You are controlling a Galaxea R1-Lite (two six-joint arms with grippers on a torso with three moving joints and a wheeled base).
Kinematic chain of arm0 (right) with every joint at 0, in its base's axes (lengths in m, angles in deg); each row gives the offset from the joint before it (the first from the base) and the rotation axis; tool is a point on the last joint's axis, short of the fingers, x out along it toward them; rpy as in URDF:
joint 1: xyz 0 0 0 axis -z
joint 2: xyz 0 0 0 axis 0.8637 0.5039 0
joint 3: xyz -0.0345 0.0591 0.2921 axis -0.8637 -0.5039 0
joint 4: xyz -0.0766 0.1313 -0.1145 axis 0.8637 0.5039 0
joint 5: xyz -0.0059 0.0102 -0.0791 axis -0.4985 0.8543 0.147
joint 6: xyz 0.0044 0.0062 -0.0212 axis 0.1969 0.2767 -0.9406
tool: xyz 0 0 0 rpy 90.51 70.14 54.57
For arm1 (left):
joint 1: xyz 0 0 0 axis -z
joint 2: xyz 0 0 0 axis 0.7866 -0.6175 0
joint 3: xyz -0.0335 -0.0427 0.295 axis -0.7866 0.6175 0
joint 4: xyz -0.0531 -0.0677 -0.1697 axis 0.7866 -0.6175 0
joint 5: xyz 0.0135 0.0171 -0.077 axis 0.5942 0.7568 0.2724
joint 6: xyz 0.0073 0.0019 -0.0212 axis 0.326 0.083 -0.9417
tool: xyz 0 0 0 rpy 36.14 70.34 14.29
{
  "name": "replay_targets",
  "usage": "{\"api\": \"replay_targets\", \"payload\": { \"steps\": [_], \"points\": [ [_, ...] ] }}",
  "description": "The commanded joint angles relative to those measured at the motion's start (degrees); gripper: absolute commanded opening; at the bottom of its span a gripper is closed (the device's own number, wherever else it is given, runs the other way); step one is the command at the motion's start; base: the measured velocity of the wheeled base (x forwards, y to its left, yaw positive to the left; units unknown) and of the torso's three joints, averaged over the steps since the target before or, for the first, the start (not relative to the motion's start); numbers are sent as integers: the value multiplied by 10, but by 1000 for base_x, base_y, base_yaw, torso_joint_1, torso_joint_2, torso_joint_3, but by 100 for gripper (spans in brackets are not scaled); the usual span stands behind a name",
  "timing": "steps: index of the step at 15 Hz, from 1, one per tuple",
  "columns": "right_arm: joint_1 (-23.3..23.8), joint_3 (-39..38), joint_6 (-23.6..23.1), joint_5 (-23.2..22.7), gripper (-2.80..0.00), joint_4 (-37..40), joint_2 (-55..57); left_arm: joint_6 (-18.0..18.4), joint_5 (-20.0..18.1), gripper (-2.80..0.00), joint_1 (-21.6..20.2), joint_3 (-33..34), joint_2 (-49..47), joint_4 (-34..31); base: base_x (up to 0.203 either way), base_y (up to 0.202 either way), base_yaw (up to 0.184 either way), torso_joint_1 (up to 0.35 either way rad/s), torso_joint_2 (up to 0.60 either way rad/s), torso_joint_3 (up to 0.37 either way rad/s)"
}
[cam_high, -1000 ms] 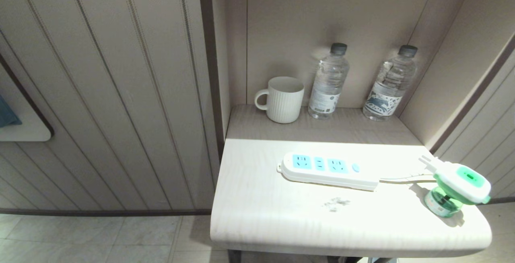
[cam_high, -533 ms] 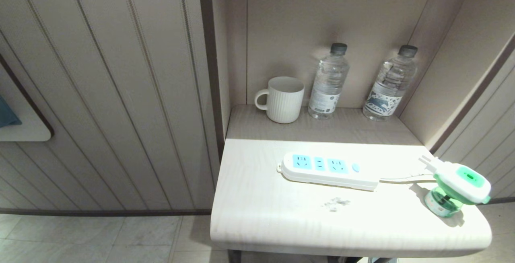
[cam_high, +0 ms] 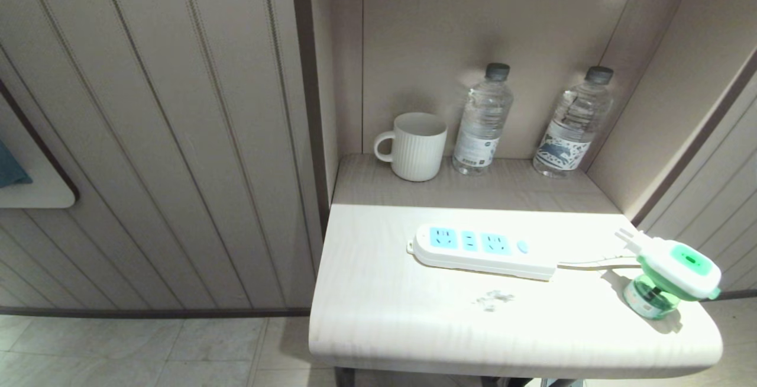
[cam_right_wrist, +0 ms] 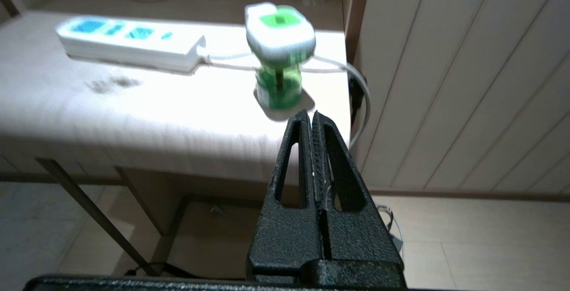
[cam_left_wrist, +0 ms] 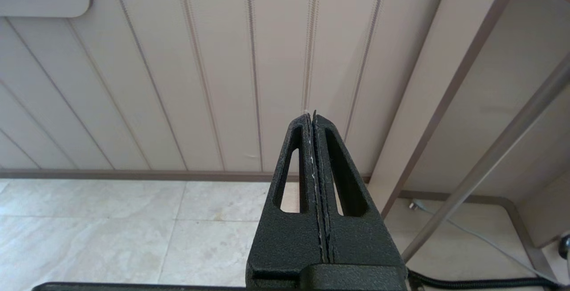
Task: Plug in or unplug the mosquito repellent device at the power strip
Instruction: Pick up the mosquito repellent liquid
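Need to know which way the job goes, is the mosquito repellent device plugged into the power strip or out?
Out. The mosquito repellent device stands on its bottle beside the power strip, prongs bare, sockets empty.

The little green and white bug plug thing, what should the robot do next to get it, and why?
Probably open the right gripper: its jaws are pressed shut and it sits below the table edge, short of the white plug-in mosquito repellent device with the green liquid bottle. That device stands unplugged beside the long white power strip, so it must be grasped first.
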State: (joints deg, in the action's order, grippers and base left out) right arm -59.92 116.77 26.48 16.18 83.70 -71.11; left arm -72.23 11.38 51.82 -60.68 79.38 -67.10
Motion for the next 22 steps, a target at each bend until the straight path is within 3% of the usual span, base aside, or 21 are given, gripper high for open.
{"api": "replay_targets", "payload": {
  "steps": [1, 5, 8, 10, 12, 20, 21, 22],
  "points": [
    [-5, 93, 0, -2, -280, 6, 101, 0, 0, -280, 0, 0, 0, 0, 0, 0, 0, 0, 0, 0],
    [-44, 240, -3, 27, -280, -21, 282, 0, 0, -280, 0, 0, 0, 0, 0, 0, 0, 0, 0, 0],
    [-53, 278, -13, 45, -280, -38, 369, 0, 0, -280, 0, 0, 0, 0, 0, 0, 0, 0, 0, 0],
    [-33, 290, -19, 50, -280, -46, 387, 0, 0, -280, 0, 0, 0, 0, 0, 0, 0, 0, 0, 0],
    [-20, 291, -47, 50, -280, -45, 396, 0, 0, -280, 0, 0, 0, 0, 0, 0, 0, 0, 0, 0],
    [-20, 177, -52, 49, -280, -46, 337, 0, 0, -280, 0, 0, 0, 0, 0, 0, 0, 0, 0, 0],
    [-27, 155, -55, 49, -32, -50, 327, 0, 0, -280, 0, 0, 0, 0, 0, 0, 0, 0, 0, 0],
    [-53, 144, -54, 51, 0, -62, 325, 0, 0, -280, 0, 0, 0, 0, 0, 0, 0, 0, 0, 0]
  ]
}}
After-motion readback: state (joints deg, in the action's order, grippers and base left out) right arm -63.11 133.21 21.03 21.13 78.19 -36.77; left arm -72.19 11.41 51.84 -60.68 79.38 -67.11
